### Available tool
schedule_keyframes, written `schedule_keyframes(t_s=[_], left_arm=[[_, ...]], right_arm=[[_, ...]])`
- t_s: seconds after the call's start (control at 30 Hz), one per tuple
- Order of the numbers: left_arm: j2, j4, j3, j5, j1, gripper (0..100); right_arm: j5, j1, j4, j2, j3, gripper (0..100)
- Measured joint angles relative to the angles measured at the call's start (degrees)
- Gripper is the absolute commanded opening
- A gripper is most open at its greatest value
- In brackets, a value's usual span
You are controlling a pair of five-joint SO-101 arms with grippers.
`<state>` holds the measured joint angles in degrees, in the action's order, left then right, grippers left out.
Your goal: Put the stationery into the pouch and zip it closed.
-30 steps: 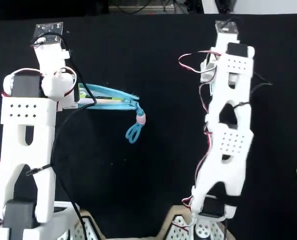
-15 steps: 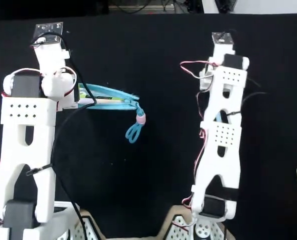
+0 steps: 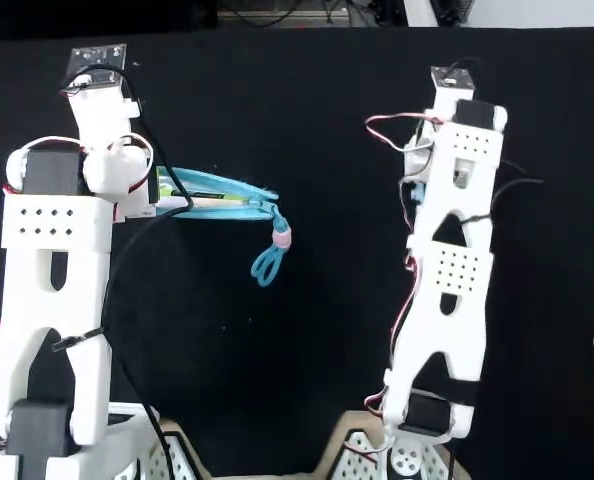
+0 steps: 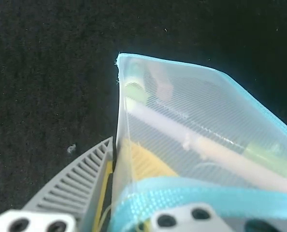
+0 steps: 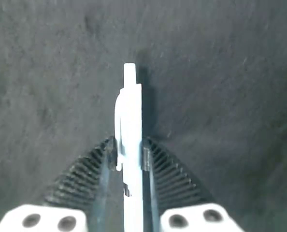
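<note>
Status: task part-way, loading not finished.

- Left hand [image 4: 112, 166]: clamped on one end of the pouch [image 4: 196, 130], holding it up off the counter [image 3: 327, 330]. One ribbed finger [image 4: 88, 181] shows against the pouch wall; the other is behind the material.
- From the high view, the pouch [image 3: 217, 198] sticks out sideways from the left hand towards the middle of the counter, seen edge-on. The zip pull loop [image 3: 269, 264] dangles from its far end.
- Contents visible through the clear wall: a long white stick [image 4: 206, 145] and a green-tipped piece [image 4: 134, 91]. So some stationery is already in.
- Right hand [image 5: 129, 145]: closed on a white pen [image 5: 129, 101], which points forward out of the grip, above bare counter. From the high view this arm is well apart from the pouch, over the far right part of the counter.

Done, as judged: pouch picked up and held, several items inside, last pen gripped.

Left: carry the pen across, feed it into the pouch mouth, then take the pull loop and run the zip shut. Whether the mouth is open enough cannot be read from here (the edge-on view hides it). I see no other loose stationery on the counter.
</note>
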<state>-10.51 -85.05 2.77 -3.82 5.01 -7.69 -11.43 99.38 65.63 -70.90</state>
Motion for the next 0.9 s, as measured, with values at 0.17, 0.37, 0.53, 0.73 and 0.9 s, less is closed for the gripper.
schedule_keyframes(t_s=[0.17, 0.37, 0.53, 0.73, 0.9], left_arm=[[0.0, 0.0, 0.0, 0.0, 0.0, 3], [0.0, 0.0, 0.0, 0.0, 0.0, 3], [0.0, 0.0, 0.0, 0.0, 0.0, 3], [0.0, 0.0, 0.0, 0.0, 0.0, 3], [0.0, 0.0, 0.0, 0.0, 0.0, 3]], right_arm=[[-1.8, 7.9, -0.5, -19.9, 29.5, 1.1], [-4.3, 12.7, -11.3, -43.7, 61.8, 1.2], [-8.7, 12.7, -22.1, -55.3, 83.5, 9.3], [-12.6, 12.1, -22.8, -55.7, 87.6, 11.1], [-13.1, 12.2, -19.5, -54.5, 83.8, 11.3]])
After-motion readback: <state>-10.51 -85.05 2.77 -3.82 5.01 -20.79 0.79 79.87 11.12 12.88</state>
